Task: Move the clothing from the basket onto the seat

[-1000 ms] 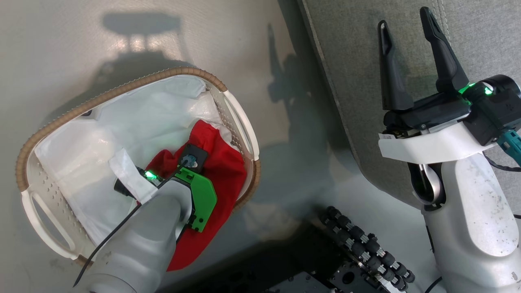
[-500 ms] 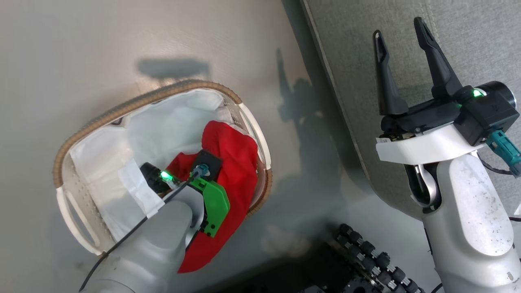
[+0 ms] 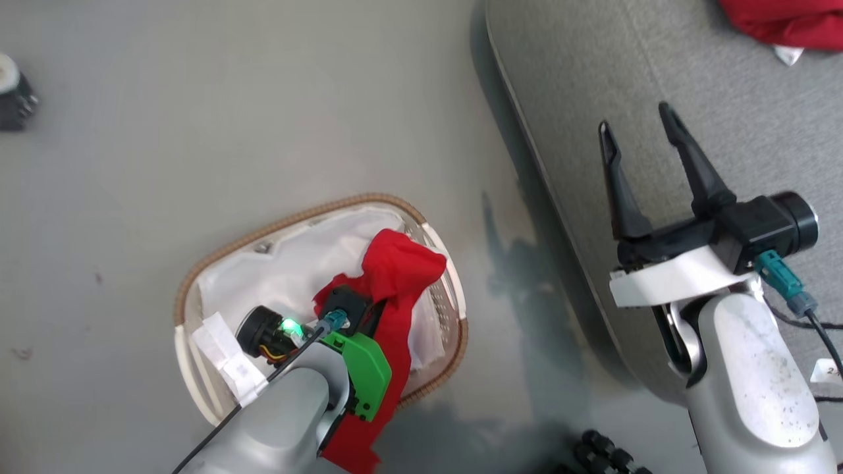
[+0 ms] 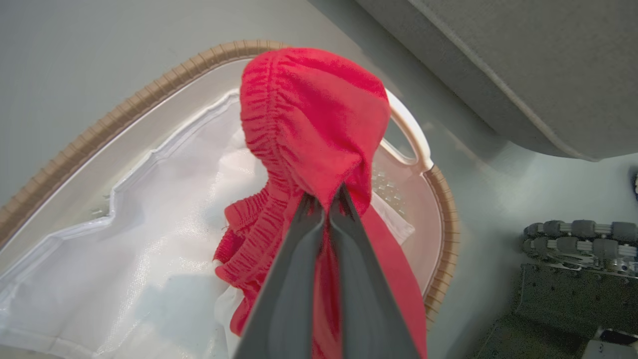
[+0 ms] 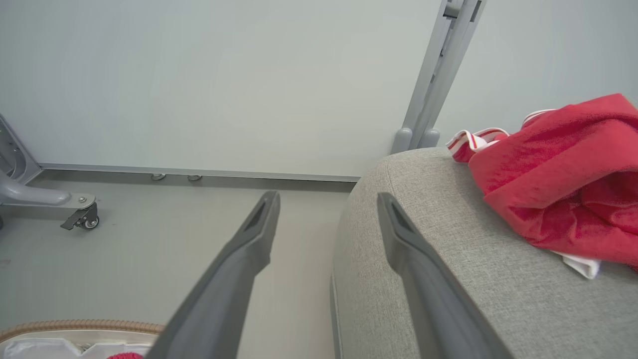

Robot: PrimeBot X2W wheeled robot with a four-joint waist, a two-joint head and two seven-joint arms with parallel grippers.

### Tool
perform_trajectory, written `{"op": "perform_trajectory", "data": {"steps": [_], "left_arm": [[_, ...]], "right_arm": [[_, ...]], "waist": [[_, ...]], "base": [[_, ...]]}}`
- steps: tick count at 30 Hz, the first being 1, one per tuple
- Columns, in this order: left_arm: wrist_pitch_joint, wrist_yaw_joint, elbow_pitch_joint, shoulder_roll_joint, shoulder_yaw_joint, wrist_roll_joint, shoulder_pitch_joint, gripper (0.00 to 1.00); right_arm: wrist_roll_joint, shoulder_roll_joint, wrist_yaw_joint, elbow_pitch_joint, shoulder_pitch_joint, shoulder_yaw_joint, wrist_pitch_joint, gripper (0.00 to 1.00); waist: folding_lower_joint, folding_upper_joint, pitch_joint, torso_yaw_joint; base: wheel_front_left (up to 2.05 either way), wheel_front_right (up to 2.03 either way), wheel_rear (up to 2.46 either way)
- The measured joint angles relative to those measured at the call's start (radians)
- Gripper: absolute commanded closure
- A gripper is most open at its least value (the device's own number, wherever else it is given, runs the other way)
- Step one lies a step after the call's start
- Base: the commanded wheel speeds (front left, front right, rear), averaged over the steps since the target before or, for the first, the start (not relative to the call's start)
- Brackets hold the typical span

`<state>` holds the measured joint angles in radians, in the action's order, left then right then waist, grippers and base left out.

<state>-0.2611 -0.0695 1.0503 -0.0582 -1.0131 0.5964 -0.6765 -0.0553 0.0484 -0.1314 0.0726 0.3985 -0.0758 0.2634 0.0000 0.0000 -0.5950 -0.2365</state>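
Pale grey floor point(image 3: 263, 99) lies all round. On it sits the oval white plastic laundry basket with a brown woven rim point(image 3: 309, 212), near the rounded edge of the large grey woven-fabric sofa point(image 3: 625, 79), with a strip of floor between the two. A row of black rollers point(image 3: 606, 454) on the robot's base shows at the bottom edge, close to the sofa's corner. Beyond the sofa stand a pale wall point(image 5: 199, 75), a grey upright post point(image 5: 438, 65) and a frame foot on a small caster point(image 5: 82, 219).

A small dark round thing point(image 3: 14, 92) is cut off at the far left, and I cannot tell what it is. From above, the left wrist with its green plate point(image 3: 362, 375) covers the near part of the basket and hides that arm's fingers. A second red garment with white striped trim point(image 5: 563, 174) lies on top of the sofa, partly out of frame.

The left pincer point(image 4: 326, 199) has its fingers pressed together on a soft bright red garment point(image 4: 319, 109) with a gathered elastic band. A fold bunches up past the fingertips and the rest hangs toward the white cloth liner point(image 4: 124, 259) inside the basket. The right pincer point(image 3: 633, 115) hovers over the sofa's edge, fingers spread wide and empty.
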Motion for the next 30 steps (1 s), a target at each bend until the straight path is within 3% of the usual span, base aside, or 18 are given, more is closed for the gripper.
{"op": "perform_trajectory", "data": {"steps": [16, 24, 30], "left_arm": [[-0.003, 0.053, -0.371, -0.219, 0.059, -0.155, 0.067, 1.00], [0.050, 0.061, -0.551, -0.309, 0.081, -0.176, -0.039, 1.00], [0.120, 0.051, -0.670, -0.387, 0.103, -0.198, -0.149, 1.00]], "right_arm": [[0.050, 0.000, 0.000, 0.082, -0.171, 0.026, 0.000, 0.00], [0.056, 0.000, 0.000, 0.102, -0.206, -0.010, 0.000, 0.00], [0.056, 0.000, 0.000, 0.116, -0.199, -0.095, 0.000, 0.00]], "waist": [[-0.0001, 0.0000, 0.333, 0.079], [0.0000, 0.0000, 0.473, 0.120], [-0.0001, 0.0000, 0.542, 0.141]], "base": [[0.00, 0.00, 0.00], [0.00, 0.00, 0.00], [0.00, 0.00, 0.00]]}}
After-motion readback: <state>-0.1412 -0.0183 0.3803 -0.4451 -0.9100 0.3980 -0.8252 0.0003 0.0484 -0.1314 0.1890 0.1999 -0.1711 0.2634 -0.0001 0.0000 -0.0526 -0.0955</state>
